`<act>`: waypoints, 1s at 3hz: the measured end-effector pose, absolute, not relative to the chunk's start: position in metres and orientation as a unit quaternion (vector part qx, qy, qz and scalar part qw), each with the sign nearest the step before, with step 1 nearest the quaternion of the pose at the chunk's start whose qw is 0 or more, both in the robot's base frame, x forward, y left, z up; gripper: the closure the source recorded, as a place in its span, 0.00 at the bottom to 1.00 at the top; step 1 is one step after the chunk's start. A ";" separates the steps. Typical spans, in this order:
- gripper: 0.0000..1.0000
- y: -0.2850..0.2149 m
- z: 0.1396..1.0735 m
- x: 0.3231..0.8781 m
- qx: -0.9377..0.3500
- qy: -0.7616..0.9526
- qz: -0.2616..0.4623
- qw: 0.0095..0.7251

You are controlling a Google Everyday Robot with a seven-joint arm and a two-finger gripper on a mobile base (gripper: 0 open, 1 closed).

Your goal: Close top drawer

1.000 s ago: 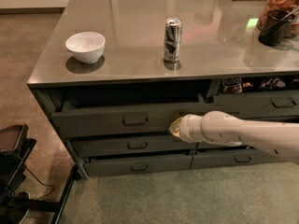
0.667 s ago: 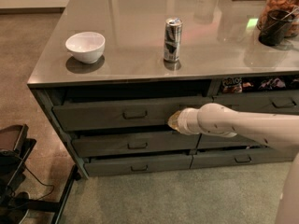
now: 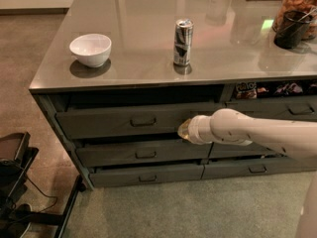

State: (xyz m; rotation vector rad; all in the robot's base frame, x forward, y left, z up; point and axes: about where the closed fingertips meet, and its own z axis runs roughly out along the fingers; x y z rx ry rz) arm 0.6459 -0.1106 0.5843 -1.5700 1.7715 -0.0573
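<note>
The top drawer (image 3: pixel 99 122) is a wide dark grey drawer with a small centred loop handle (image 3: pixel 143 121), under the left part of the counter. It stands a little way out, with a dark gap above its front. My gripper (image 3: pixel 184 130) is at the end of a white arm that reaches in from the right. Its tip is against the right part of the drawer's front, right of the handle. Two like grey drawers sit below it in the same stack.
On the counter top (image 3: pixel 148 43) stand a white bowl (image 3: pixel 90 49), a drink can (image 3: pixel 183 42) and a dark jar (image 3: pixel 294 21) at the far right. The neighbouring stack's top drawer (image 3: pixel 277 90) holds snack packets. A black stand (image 3: pixel 15 182) is on the floor at left.
The arm has pushed leftward and inward, and the top drawer's front has moved back toward the cabinet, so the gap above it has narrowed.
</note>
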 end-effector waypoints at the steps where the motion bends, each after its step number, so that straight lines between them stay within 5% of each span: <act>1: 1.00 -0.105 0.599 0.599 -0.624 0.700 0.010 0.347; 2: 1.00 -0.104 0.630 0.526 -0.625 0.712 0.032 0.317; 3: 0.81 -0.106 0.653 0.519 -0.632 0.704 0.015 0.323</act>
